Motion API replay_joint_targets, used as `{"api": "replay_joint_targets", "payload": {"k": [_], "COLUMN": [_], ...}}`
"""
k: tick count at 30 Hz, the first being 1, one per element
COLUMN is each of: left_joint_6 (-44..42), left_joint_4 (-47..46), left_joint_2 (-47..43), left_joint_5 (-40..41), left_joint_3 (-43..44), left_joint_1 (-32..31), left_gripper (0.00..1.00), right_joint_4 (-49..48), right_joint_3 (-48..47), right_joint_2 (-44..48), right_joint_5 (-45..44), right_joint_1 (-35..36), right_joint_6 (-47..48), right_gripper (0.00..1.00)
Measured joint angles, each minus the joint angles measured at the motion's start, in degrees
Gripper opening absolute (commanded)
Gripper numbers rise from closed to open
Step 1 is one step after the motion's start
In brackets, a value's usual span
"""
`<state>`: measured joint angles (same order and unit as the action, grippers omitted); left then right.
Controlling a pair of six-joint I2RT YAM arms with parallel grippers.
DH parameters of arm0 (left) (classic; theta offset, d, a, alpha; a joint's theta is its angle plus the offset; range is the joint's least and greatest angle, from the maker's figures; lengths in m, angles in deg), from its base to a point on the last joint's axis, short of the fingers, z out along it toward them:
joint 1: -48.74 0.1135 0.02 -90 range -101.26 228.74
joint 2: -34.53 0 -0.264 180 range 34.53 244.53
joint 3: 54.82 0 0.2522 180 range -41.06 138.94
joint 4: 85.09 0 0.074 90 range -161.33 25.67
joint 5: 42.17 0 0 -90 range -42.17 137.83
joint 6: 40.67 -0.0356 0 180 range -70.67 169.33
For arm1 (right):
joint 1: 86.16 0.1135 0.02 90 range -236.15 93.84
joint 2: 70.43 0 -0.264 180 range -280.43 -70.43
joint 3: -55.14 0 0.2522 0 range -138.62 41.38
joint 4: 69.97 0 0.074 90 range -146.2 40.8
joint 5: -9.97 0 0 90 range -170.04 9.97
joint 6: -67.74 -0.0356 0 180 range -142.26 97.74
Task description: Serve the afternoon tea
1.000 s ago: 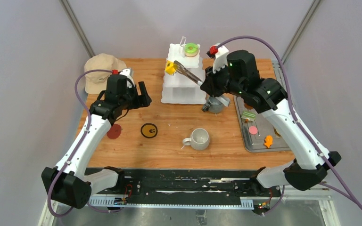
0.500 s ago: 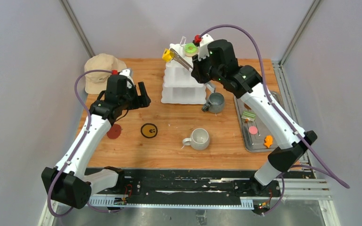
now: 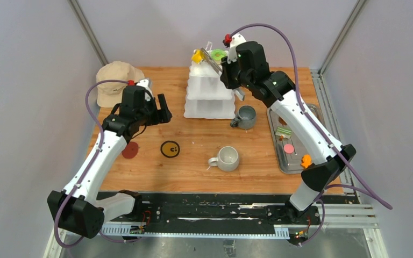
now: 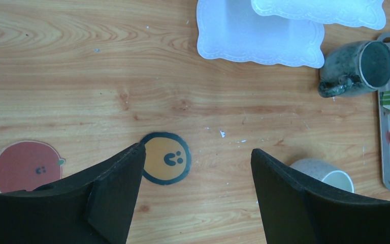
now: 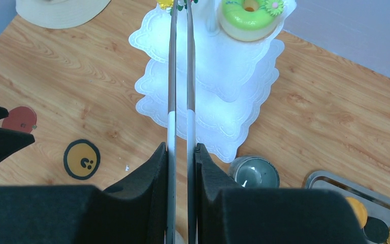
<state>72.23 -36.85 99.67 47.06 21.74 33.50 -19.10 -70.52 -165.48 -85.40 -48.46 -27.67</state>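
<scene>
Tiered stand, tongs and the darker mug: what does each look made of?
The tiered stand looks like matte white plastic, slightly translucent at its scalloped rims. The tongs look like polished metal, judging by their thin, reflective arms. The darker mug seems glazed ceramic, going by its mottled grey speckling and soft sheen.

Far-left corner of light wooden tabletop (image 3: 193,169): beige fabric baseball cap (image 3: 115,80). Right edge: shallow rectangular steel tray (image 3: 285,165), long side running front to back. Left of centre, two flat stickers near each other: red apple-shaped sticker (image 3: 130,150) with small face; round orange sticker (image 3: 170,149) with black ring and smiling face. Raised at the back: slim metal tongs (image 5: 172,66), blades nearly parallel, narrow gap between. Surround: plain grey walls (image 3: 32,80).
</scene>
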Motion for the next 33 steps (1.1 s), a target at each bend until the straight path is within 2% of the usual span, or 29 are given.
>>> {"api": "replay_joint_targets", "payload": {"k": [11, 16, 18, 24, 33], "left_joint_6": [-0.22, -0.26, -0.28, -0.42, -0.39], "left_joint_4": [0.00, -0.02, -0.02, -0.02, -0.04], "left_joint_2": [1.09, 1.14, 1.16, 1.46, 1.46], "left_joint_5": [-0.04, -0.09, -0.20, -0.44, -0.66], "left_joint_3": [0.09, 0.24, 0.26, 0.31, 0.63], "left_joint_1": [0.00, -0.02, 0.00, 0.00, 0.00], "left_gripper": [0.81, 0.80, 0.80, 0.81, 0.80], "right_joint_4": [-1.55, -1.70, -1.73, -2.64, -2.56], "right_joint_3": [0.02, 0.81, 0.98, 1.07, 1.38], "right_joint_2": [-1.01, -2.05, -2.32, -2.36, -2.27], "right_joint_5": [-0.44, -1.25, -1.49, -1.60, -1.25], "right_joint_1": [-0.63, -0.63, -0.63, -0.63, -0.63], "right_joint_6": [-1.36, -2.14, -2.45, -2.99, -3.52], "right_gripper": [0.01, 0.17, 0.27, 0.41, 0.43]}}
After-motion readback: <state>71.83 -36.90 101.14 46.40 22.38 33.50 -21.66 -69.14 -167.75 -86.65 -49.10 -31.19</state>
